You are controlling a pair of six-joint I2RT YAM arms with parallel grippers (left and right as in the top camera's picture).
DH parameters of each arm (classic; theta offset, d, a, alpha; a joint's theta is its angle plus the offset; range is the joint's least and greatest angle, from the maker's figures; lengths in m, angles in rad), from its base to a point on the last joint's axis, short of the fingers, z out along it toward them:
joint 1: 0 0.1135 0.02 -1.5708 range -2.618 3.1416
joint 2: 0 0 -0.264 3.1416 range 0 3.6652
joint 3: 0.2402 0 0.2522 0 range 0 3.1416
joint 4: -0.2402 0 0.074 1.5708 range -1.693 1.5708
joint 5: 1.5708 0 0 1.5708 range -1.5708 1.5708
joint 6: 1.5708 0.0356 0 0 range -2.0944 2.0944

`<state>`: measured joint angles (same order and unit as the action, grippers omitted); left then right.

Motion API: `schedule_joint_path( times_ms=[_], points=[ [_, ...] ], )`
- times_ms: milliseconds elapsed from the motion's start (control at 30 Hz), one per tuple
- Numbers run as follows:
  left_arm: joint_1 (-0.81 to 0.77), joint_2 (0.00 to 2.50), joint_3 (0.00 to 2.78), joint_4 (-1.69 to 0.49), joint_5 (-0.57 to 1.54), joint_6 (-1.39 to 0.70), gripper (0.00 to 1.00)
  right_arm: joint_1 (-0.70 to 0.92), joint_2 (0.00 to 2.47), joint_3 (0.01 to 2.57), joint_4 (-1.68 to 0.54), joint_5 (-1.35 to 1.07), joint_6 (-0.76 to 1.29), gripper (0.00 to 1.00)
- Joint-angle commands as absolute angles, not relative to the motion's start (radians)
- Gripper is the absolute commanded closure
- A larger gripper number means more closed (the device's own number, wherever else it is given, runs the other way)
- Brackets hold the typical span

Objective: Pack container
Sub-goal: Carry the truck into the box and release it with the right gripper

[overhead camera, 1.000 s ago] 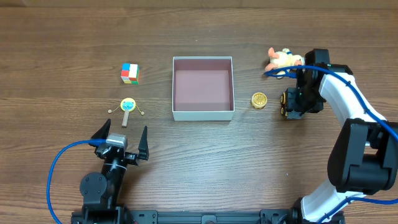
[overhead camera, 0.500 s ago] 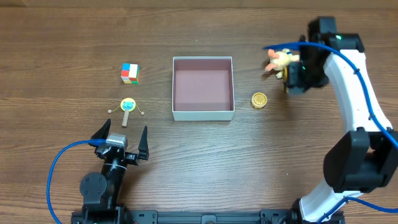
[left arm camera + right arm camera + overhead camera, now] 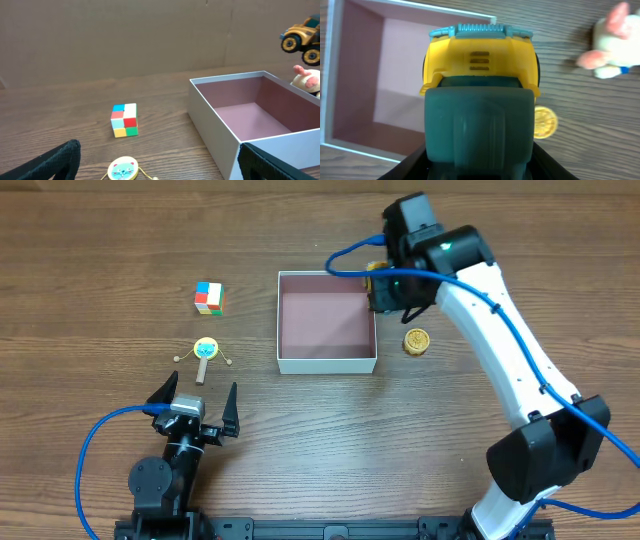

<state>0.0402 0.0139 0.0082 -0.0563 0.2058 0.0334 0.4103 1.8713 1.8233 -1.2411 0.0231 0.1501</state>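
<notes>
Nearest the robot, the left gripper (image 3: 198, 395) is waiting with its fingers spread and nothing between them, well in front of the container (image 3: 327, 364) and off to its left. Just beyond it, a small cat-face rattle drum on a stick (image 3: 206, 350) is lying on the table to the left of the container's front corner.

The container is sitting in the middle of the wooden table (image 3: 100, 240). Its pink floor is showing bare in every view, so nothing is packed yet. A gold coin-like token (image 3: 416, 340) is resting just beside the container's right wall, near the front corner. A multicoloured puzzle cube (image 3: 209, 297) is standing well to the left of the container, level with its far half.

Farther back, the right gripper (image 3: 396, 282) is clenching a yellow toy truck (image 3: 480, 60) and hanging in the air above the container's far right corner, partly over the right wall. A pink and white plush toy (image 3: 615, 42) is lying beyond that corner, to the right of the container.

By this reckoning the first item is only arriving. The truck needs lowering and releasing inside, and the token, plush, cube and rattle are all waiting outside.
</notes>
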Motion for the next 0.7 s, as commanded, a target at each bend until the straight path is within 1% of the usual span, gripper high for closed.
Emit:
schedule_joint_path(
  times_ms=[0,200,267,333,400,433,467,667],
  points=[
    [0.046,0.011,0.005,-0.055,0.207,0.049,0.0,0.466,1.86,1.853,-1.231,0.025,0.223,0.51],
    [0.046,0.011,0.005,-0.055,0.207,0.049,0.0,0.53,1.863,1.853,-1.211,0.027,0.297,0.53],
    [0.046,0.011,0.005,-0.055,0.207,0.049,0.0,0.55,1.873,1.853,-1.202,0.044,0.332,0.55],
    [0.046,0.011,0.005,-0.055,0.207,0.049,0.0,0.564,1.894,1.853,-1.198,0.061,0.363,0.55],
    [0.046,0.011,0.005,-0.055,0.207,0.049,0.0,0.573,1.922,1.853,-1.198,0.067,0.373,0.55],
    [0.046,0.011,0.005,-0.055,0.207,0.049,0.0,0.575,1.933,1.853,-1.201,0.068,0.373,0.52],
    [0.046,0.011,0.005,-0.055,0.207,0.049,0.0,0.575,1.956,1.853,-1.207,0.068,0.372,0.51],
    [0.046,0.011,0.005,-0.055,0.207,0.049,0.0,0.575,2.041,1.853,-1.232,0.071,0.372,0.51]
  ],
)
